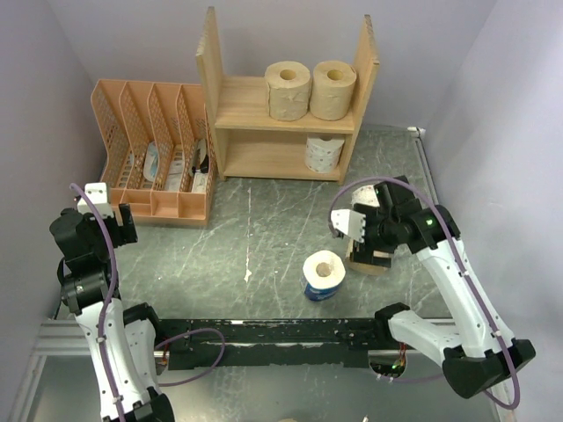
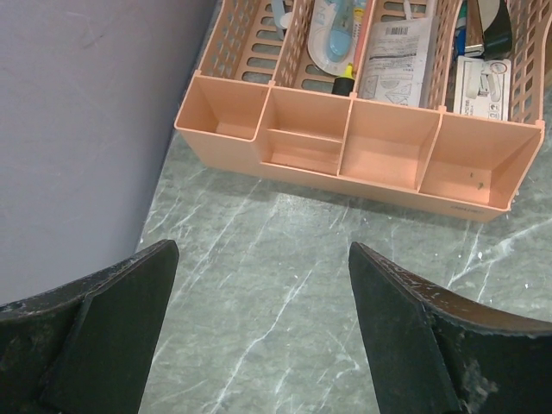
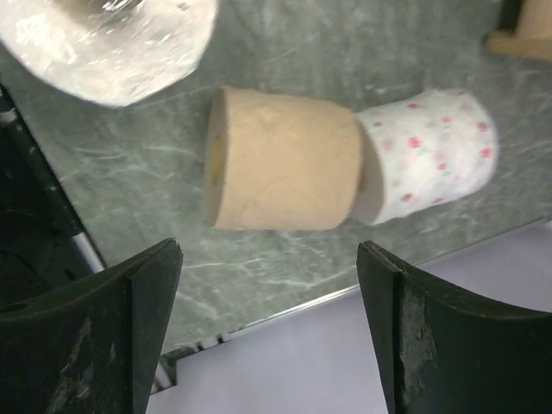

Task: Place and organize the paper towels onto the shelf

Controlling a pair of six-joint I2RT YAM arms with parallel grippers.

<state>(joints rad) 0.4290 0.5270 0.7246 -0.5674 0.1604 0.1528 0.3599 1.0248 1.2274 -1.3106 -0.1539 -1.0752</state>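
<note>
The wooden shelf point(image 1: 286, 119) holds two tan paper towels point(image 1: 288, 90) point(image 1: 332, 88) on its top tier and a white roll point(image 1: 324, 153) on the lower tier. A blue-wrapped roll point(image 1: 324, 274) stands on the table; its top shows in the right wrist view point(image 3: 112, 39). A tan roll point(image 3: 285, 159) lies on its side, end to end with a white printed roll point(image 3: 427, 155). My right gripper point(image 3: 267, 259) hovers open just short of the tan roll point(image 1: 368, 261), nothing between its fingers. My left gripper point(image 2: 263, 250) is open over bare table near the organizer.
An orange lattice file organizer point(image 1: 154, 149) with stationery stands left of the shelf, and its front compartments point(image 2: 362, 151) are close ahead of the left gripper. The purple wall point(image 2: 78, 129) runs along the left. The table's right edge point(image 3: 285, 306) lies beside the two lying rolls.
</note>
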